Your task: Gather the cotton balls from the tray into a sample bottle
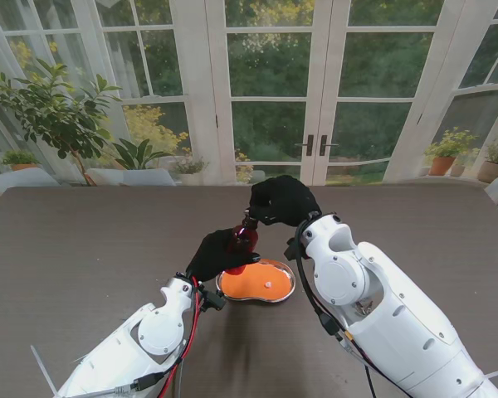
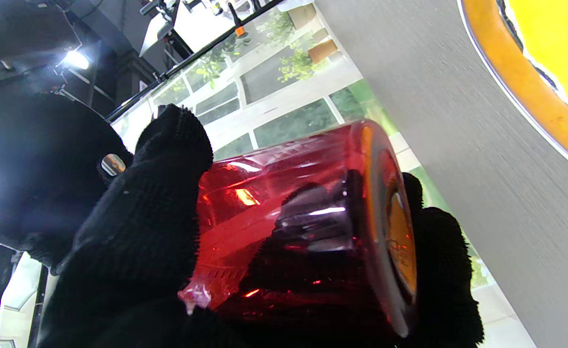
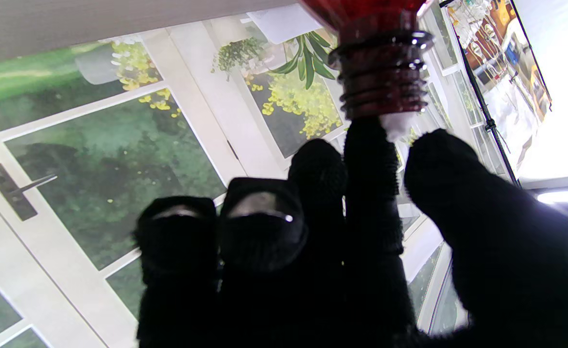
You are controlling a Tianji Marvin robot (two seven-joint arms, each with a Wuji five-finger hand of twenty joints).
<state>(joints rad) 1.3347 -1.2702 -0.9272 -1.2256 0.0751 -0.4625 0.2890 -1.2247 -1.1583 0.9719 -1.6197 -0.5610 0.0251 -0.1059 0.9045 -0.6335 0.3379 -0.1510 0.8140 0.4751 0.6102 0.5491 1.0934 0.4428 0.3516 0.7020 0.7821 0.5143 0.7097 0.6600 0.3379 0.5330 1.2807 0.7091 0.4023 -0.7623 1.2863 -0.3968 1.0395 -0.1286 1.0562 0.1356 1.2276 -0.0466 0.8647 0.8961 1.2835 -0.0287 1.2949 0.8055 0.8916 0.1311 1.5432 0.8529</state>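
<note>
While one white cotton ball [image 1: 268, 284] lies on the orange floor of the kidney-shaped tray [image 1: 284, 292], a second bit of white cotton [image 3: 396, 126] sits right at the threaded mouth of the red sample bottle [image 1: 244, 240], pinched between the right hand's fingertips [image 3: 368, 140]. That bottle is lifted off the table, just beyond the tray's far left rim in the stand view, neck pointing away from me. The left wrist view shows its translucent red wall [image 2: 284, 203] and round base with black-gloved fingers [image 2: 158, 193] wrapped on either side, so the left hand [image 1: 218, 254] is clamped around the bottle's body. The right hand [image 1: 282, 201] hovers at the bottle's neck from the far side; its thumb and first finger are drawn together on the cotton while the other fingers curl loosely beside them. Both hands wear black knit gloves on white arms that rise from the near corners. The tray rests on a dark brown wood-grain table [image 1: 83, 249], roughly at its middle. Beyond the table's far edge stand white French doors [image 1: 315, 99] and potted plants [image 1: 54, 112].
</note>
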